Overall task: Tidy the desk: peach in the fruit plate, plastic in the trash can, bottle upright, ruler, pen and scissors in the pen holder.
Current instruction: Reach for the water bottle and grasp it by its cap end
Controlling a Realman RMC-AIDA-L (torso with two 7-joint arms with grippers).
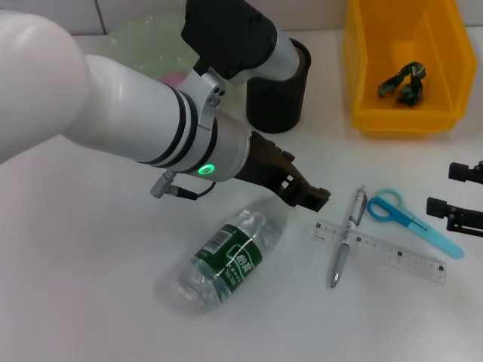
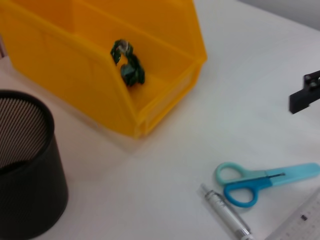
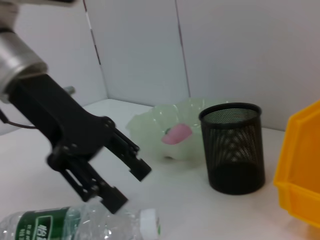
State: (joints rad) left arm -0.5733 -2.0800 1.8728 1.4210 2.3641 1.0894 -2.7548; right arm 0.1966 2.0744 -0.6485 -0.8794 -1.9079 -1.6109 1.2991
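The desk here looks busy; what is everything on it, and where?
water bottle: one, clear, green label, lying on its side, centre front
pen: one, silver, lying across the ruler
ruler: one, clear, right front
scissors: one, blue, right
pen holder: one, black mesh, back centre
trash can: one, yellow bin, back right
plastic: one, green scrap, inside the bin
fruit plate: one, pale green, back left
peach: one, pink, in the plate
left gripper: black, open, above the bottle's cap end
right gripper: black, open, right edge
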